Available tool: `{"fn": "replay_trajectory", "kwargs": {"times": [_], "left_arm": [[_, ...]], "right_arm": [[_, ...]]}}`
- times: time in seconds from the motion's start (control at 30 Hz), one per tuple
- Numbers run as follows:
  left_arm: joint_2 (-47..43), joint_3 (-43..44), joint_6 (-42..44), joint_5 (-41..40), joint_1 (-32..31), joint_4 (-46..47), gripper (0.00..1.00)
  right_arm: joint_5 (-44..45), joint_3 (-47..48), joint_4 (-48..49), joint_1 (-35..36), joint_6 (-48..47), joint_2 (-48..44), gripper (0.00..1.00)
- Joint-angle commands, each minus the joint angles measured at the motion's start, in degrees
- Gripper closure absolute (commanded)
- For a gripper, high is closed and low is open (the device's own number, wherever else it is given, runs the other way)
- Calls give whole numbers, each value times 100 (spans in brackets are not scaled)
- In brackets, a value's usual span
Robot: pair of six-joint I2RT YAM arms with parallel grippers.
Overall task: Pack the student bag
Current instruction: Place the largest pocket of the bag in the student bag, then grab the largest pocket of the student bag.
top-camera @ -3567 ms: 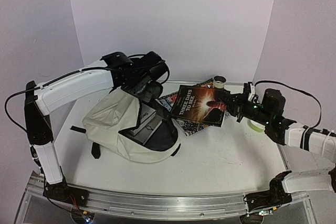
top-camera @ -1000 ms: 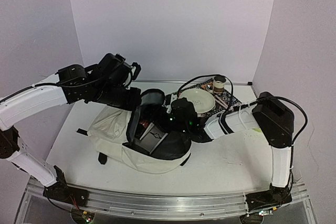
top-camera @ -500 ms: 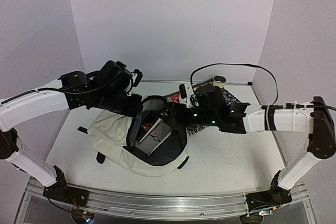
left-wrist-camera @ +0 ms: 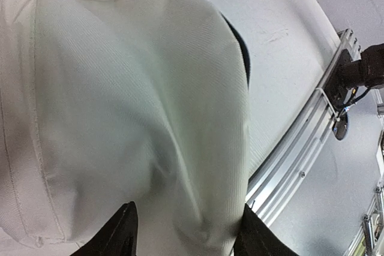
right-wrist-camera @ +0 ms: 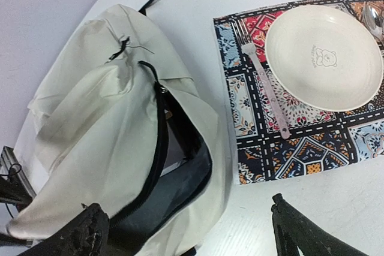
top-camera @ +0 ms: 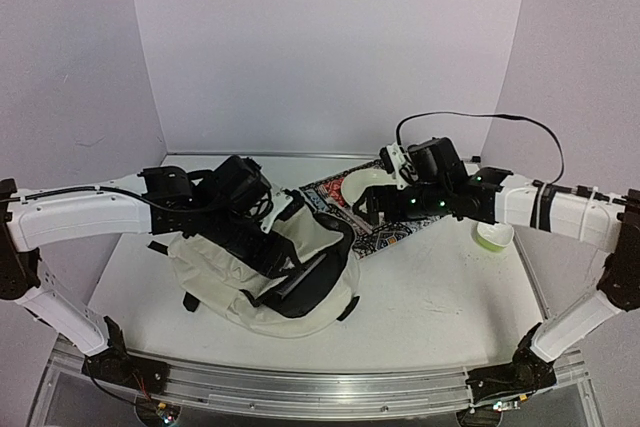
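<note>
Left gripper [left-wrist-camera: 188,223] apart over the student bag [right-wrist-camera: 102,148]; right gripper [right-wrist-camera: 185,223] apart, empty; plate [right-wrist-camera: 300,40] stamp a bear face.

student bag [right-wrist-camera: 108,142]: showing as soft cream cloth, matt, finely woven, creasing
zipper trim [right-wrist-camera: 157,148]: edging the student bag's opening, black, matt
placemat [right-wrist-camera: 300,142]: beside the student bag, looking like printed cloth, matt
plate [right-wrist-camera: 324,58]: gleaming faintly, smooth, cream, plastic-looking
fork [right-wrist-camera: 270,97]: appearing pale, smooth, plastic-looking
table [top-camera: 450,297]: appearing white, smooth, lightly scuffed
rail [left-wrist-camera: 300,160]: shining as ridged bare metal, past the student bag
</note>
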Motion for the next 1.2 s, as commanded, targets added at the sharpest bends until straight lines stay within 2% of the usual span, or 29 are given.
{"fn": "replay_trajectory", "kwargs": {"times": [0.0, 0.17, 0.33, 0.47, 0.77, 1.17], "left_arm": [[-5, 484, 488, 407, -35, 179, 39], [75, 951, 642, -444, 100, 107, 35], [609, 1318, 377, -1587, 690, 11, 34], [1092, 1531, 392, -2056, 956, -6, 34], [1741, 1670, 511, -2345, 1142, -27, 34], [1817, 1598, 526, -2185, 1176, -35, 36]], "right_arm": [[-304, 505, -229, -139, -477, 504, 6], [-472, 1067, -237, -142, -715, 1203, 9], [-631, 1649, -247, -141, -1098, 1820, 19], [-901, 2068, -275, -141, -1309, 2292, 28], [-1372, 3171, -335, -143, -1798, 3378, 50], [-1518, 4402, -428, -139, -1962, 4518, 59]]}}
